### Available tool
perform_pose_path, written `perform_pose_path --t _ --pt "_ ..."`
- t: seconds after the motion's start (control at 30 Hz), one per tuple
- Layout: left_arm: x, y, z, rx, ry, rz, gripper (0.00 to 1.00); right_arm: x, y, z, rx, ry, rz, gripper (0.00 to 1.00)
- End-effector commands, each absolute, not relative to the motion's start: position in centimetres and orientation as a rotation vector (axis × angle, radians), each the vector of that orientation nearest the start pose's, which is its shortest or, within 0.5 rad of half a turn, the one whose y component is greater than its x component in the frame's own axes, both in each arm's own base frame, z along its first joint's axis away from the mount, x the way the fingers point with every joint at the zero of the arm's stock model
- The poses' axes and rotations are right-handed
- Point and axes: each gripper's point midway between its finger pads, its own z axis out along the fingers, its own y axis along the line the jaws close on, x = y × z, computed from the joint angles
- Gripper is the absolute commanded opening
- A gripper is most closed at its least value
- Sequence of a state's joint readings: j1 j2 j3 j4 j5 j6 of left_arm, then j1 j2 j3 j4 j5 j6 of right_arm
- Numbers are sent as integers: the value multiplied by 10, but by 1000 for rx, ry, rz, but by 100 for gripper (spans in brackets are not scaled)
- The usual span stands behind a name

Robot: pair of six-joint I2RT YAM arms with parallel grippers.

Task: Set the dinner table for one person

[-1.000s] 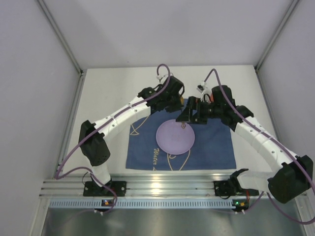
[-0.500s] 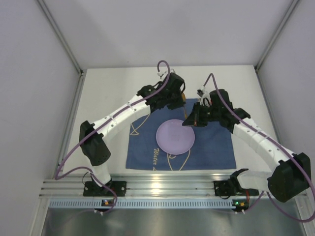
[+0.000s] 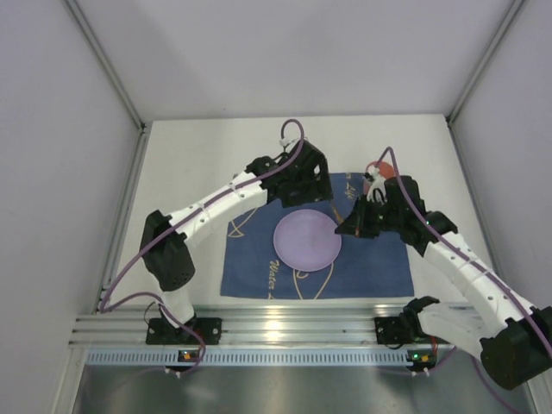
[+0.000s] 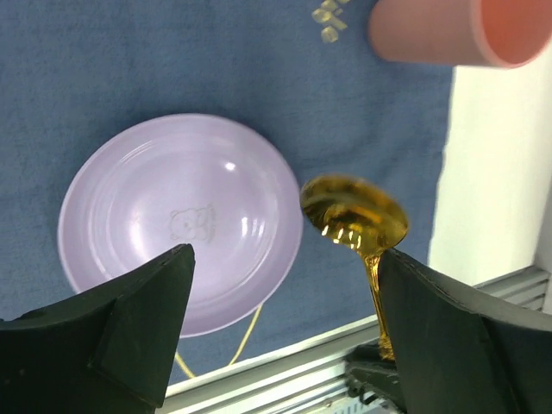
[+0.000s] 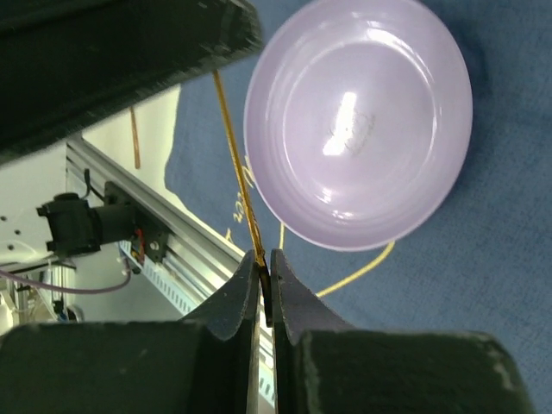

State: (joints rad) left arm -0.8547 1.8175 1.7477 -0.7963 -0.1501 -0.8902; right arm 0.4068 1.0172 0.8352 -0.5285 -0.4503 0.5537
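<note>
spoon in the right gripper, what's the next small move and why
Likely lower the gold spoon onto the blue cloth beside the purple plate, on the right arm's side. The right gripper is shut on its handle, the left gripper stands open and clear of it, and that strip of cloth is bare.

Released from left gripper (image 4: pixel 280 259), now spread wide, handed over to right gripper (image 5: pixel 266 269), clamped tight on thin handle of shiny gold metal spoon (image 4: pixel 354 211), swung off rightward.

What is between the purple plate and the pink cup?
Only blue cloth lies between plate and cup, in the left wrist view. The gold spoon hangs off to one side.
</note>
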Motion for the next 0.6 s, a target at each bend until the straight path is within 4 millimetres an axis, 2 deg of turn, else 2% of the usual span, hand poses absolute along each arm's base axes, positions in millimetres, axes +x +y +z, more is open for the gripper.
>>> perform_pose_path --t 0.0,0.03,0.1,0.13,0.17,0.2,0.27,0.37,0.57 --pt "315 -298 200 -202 2506 -396 90 208 167 145 54 2504 861 0" --pt "313 -288 205 -220 2493 -403 90 206 163 139 73 2520 845 0" --pt "313 -264 194 -274 2511 -358 89 202 151 122 130 2553 815 0" --pt "312 -256 200 -290 2497 -366 89 200 147 117 152 2564 803 0" --pt "310 -247 194 -303 2509 -349 89 195 142 104 182 2594 791 0" --pt "313 -238 194 -317 2501 -343 89 195 140 101 199 2590 793 0" --pt "311 -231 199 -312 2492 -354 89 192 135 90 240 2598 817 0" --pt "312 -222 205 -318 2477 -344 89 189 134 83 267 2593 853 0" --pt "311 -211 210 -326 2465 -317 89 193 125 81 331 2578 828 0"
